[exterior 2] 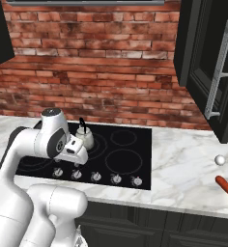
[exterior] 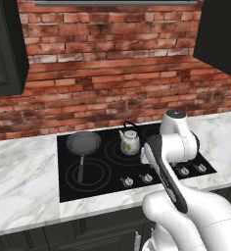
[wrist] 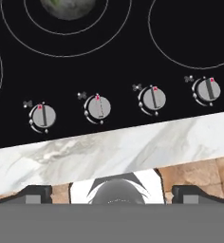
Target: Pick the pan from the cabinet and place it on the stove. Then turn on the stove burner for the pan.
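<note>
The pan (exterior: 83,142) sits on the stove (exterior: 112,188), on the back-left ring, its thin handle running toward the stove's front edge. In the right base view the arm hides it. Just right of the pan on the stove stands a pale kettle (exterior: 129,142); the hand view cuts it off at the top. Along the stove's front runs a row of knobs (wrist: 98,107), each with a red mark. The gripper (wrist: 112,192) hangs above that front edge, jaws spread wide and apparently empty, though barely the fingertips (wrist: 35,192) show. The cabinet (exterior 2: 210,62) stands open, up right of the stove.
</note>
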